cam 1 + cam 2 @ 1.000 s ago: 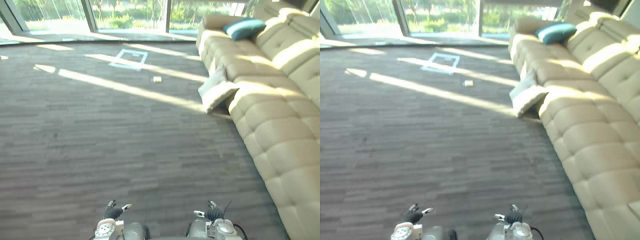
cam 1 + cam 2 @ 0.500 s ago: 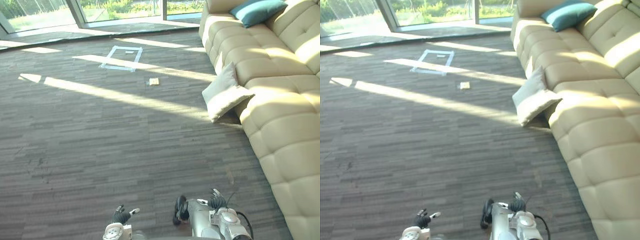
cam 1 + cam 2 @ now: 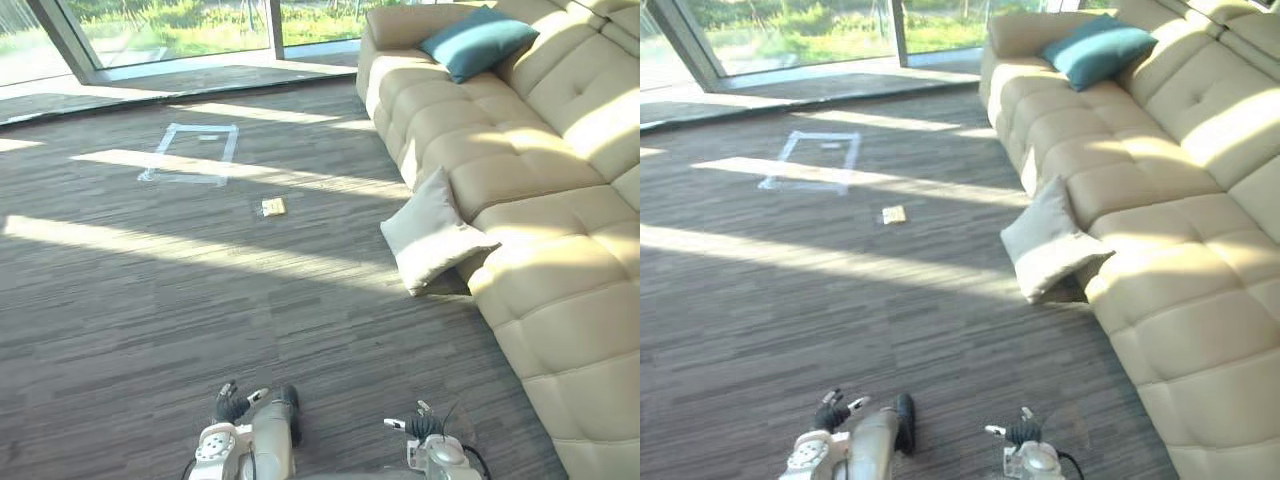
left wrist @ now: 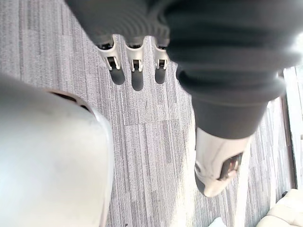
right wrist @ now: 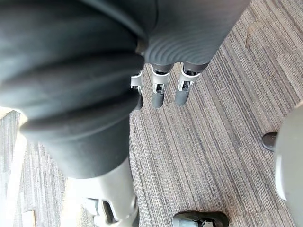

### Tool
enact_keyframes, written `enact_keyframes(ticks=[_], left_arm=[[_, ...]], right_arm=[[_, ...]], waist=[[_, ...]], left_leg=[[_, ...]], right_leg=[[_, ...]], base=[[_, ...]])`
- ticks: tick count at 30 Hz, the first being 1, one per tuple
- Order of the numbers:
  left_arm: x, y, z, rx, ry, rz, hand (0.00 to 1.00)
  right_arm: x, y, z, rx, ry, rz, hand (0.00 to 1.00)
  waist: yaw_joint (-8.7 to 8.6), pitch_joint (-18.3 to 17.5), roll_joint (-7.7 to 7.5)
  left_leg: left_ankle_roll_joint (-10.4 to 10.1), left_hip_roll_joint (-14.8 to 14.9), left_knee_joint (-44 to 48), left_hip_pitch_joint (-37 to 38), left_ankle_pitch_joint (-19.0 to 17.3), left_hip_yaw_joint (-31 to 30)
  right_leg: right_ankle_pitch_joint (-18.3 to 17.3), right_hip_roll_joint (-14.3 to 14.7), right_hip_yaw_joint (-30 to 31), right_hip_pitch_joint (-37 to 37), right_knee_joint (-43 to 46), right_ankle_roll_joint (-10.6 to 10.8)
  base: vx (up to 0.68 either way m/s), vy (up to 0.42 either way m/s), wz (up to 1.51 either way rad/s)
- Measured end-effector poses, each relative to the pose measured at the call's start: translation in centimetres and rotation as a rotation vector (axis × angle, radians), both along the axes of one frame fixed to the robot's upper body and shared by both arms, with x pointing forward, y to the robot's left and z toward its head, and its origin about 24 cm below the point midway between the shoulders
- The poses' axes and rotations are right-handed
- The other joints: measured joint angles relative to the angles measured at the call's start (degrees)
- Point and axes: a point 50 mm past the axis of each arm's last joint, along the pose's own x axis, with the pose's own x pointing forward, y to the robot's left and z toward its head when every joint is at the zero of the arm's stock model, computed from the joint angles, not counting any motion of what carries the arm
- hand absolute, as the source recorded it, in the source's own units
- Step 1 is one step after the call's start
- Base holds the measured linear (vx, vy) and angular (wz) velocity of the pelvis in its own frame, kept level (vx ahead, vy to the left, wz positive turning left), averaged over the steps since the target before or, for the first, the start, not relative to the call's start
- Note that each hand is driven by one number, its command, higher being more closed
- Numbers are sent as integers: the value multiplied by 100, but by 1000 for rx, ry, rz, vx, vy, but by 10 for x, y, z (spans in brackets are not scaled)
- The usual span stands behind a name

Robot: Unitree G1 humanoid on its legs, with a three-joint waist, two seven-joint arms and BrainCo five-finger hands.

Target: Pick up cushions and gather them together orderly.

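Note:
A beige cushion (image 3: 432, 232) stands tilted on the carpet, leaning against the front of the cream sofa (image 3: 560, 290). On the sofa's far seat by the armrest lies a teal cushion (image 3: 478, 42). My left hand (image 3: 234, 405) and right hand (image 3: 420, 426) hang low near my body, well short of the beige cushion. Both are open with relaxed fingers and hold nothing. The left wrist view has straight fingers (image 4: 137, 71) over bare carpet, and the right wrist view has the same fingers (image 5: 158, 92).
A taped square outline (image 3: 190, 153) marks the carpet at the far left, with a small tan piece (image 3: 273, 207) lying near it. Glass walls (image 3: 170, 25) close off the far side. Open carpet lies between me and the sofa.
The whole picture has shifted, so the camera moved: sofa and beige cushion now sit further left and nearer. Both hands stay low and open.

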Motion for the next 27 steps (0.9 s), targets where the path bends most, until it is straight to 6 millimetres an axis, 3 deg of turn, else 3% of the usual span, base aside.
enact_keyframes(ticks=[2, 5, 7, 9, 10, 11, 12, 13, 14, 16, 17, 19, 21, 23, 25, 27], left_arm=[[-7, -3, -4, -2, 29, -17, 0], [-14, -5, -7, -2, 52, -33, 0], [-15, -7, -8, -11, 61, -34, 0], [-18, -9, -9, -17, 75, -34, 0], [-20, -8, -10, -13, 83, -34, 0], [-25, -4, -11, -5, 96, -28, 0], [-26, -3, -12, -3, 107, -24, 0], [-24, -11, -13, -27, 98, -17, 0], [-20, -19, -12, -45, 82, -16, 0], [-17, -25, -11, -71, 61, 11, 0], [-18, -30, -12, -94, 62, 30, 0], [-11, -27, -6, -95, 14, 54, 0], [-9, -26, -4, -92, -2, 53, 0], [-6, -27, -2, -93, -15, 54, 0], [-4, -28, -1, -96, -28, 53, 0], [1, -29, 1, -95, -45, 51, 0]], right_arm=[[-1, -6, 0, -15, 0, 0, 0], [3, -7, 3, -21, -24, 3, 0], [15, -9, 8, -27, -61, 10, 0], [21, -11, 11, -35, -80, 13, 0], [21, -11, 11, -33, -78, 13, 0], [13, -9, 8, -26, -59, 8, 0], [11, -10, 8, -20, -64, -11, 0], [17, -18, 11, -39, -78, -31, 0], [14, -23, 11, -40, -77, -60, 0], [13, -24, 12, -40, -84, -71, 0], [9, -24, 11, -39, -71, -75, 0], [-1, -21, 7, -30, -44, -87, 0], [-6, -18, 4, -20, -29, -92, 0], [-7, -18, 4, -16, -26, -101, 0], [-5, -18, 5, -18, -30, -106, 0], [-5, -15, 4, -9, -30, -114, 0]], waist=[[-37, 45, 98], [-176, 17, 130], [-281, 60, 220], [-292, 100, 284], [-292, 95, 268], [-287, -1, 110], [-306, -32, 108], [-259, -84, 408], [-370, -138, 571], [-346, -105, 746], [-344, -107, 769], [-276, -59, 643], [-250, -102, 496], [-219, -122, 510], [-175, -122, 518], [-59, -100, 472]], left_leg=[[105, -70, -164, 781, -374, 32], [76, -35, -851, 1735, -451, 130], [21, 89, -1309, 2209, -420, 293], [-149, 158, -1664, 2595, -402, 470], [-360, 105, -1751, 2757, -462, 521], [-595, -25, -1737, 3018, -609, 533], [-696, -86, -1673, 3169, -681, 508], [-745, 160, -1237, 3092, -688, 536], [-833, 404, -172, 2747, -601, 381], [-1057, 839, 1596, 2154, -182, 58], [-1118, 1081, 2650, 1784, -136, -85], [-1079, 1529, 4096, 1091, -158, -17], [-887, 1644, 3961, 581, -269, 193], [-745, 1638, 3394, 319, -348, 290], [-686, 1331, 1657, 69, -384, 24], [-767, 887, 468, 90, -330, -802]], right_leg=[[-88, -201, -304, -322, 871, -147], [-440, -80, -941, -1007, 446, -244], [-460, 147, -1568, -1524, -825, -284], [78, 494, -2167, -1782, -2385, -458], [633, 738, -2310, -1805, -3122, -659], [1428, 938, -2266, -1765, -3671, -1177], [1310, 958, -2137, -1800, -3457, -1725], [1069, 1028, -2088, -1825, -3120, -1669], [706, 1107, -2096, -1677, -3010, -1501], [441, 1324, -2033, -1274, -3083, -1433], [290, 1430, -2015, -997, -3124, -1403], [-29, 1586, -1864, -285, -3273, -1304], [-207, 1641, -1638, 41, -3479, -1085], [-197, 1643, -1489, 205, -3595, -1031], [-246, 1614, -957, 468, -3650, -934], [-354, 1532, -493, 541, -3601, -742]], base=[[619, 172, -22], [517, 64, -6], [576, 9, -13], [587, 1, -29], [662, -41, -33], [703, -72, -25], [827, -90, -41], [654, -137, -22], [619, -143, -24], [559, -135, -8], [501, -88, -16], [405, -74, -24], [385, -68, -47], [369, -13, -68], [403, 97, -101], [412, 211, -124]])
